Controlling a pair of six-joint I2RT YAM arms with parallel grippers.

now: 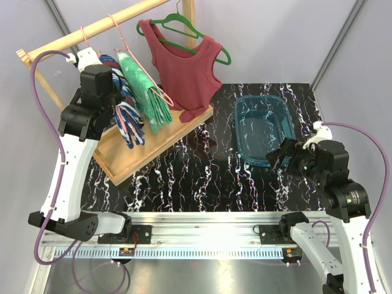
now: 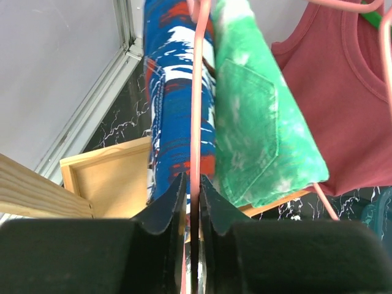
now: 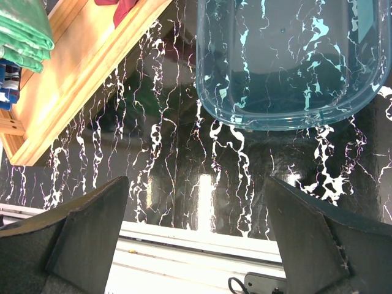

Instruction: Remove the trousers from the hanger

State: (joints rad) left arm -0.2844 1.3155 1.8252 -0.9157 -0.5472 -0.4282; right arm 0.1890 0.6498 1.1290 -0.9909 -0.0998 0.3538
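Two folded pairs of trousers hang on separate pink wire hangers (image 1: pixel 160 94) from the wooden rail (image 1: pixel 92 27). One pair is blue with a red and white pattern (image 1: pixel 127 119), the other green-and-white tie-dye (image 1: pixel 144 86). In the left wrist view the blue pair (image 2: pixel 174 92) hangs left of the pink hanger wire (image 2: pixel 196 92) and the green pair (image 2: pixel 263 122) right of it. My left gripper (image 2: pixel 193 187) is shut on that pink wire, up by the trousers (image 1: pixel 118 98). My right gripper (image 1: pixel 275 156) is open and empty, well above the table near the tub, also in the right wrist view (image 3: pixel 199 214).
A dark red tank top (image 1: pixel 187 70) hangs on a green hanger (image 1: pixel 184 27) right of the trousers. The rack's wooden base (image 1: pixel 153 141) lies under them. A clear blue tub (image 1: pixel 263 125) stands on the black marbled table at the right, also in the right wrist view (image 3: pixel 288 61).
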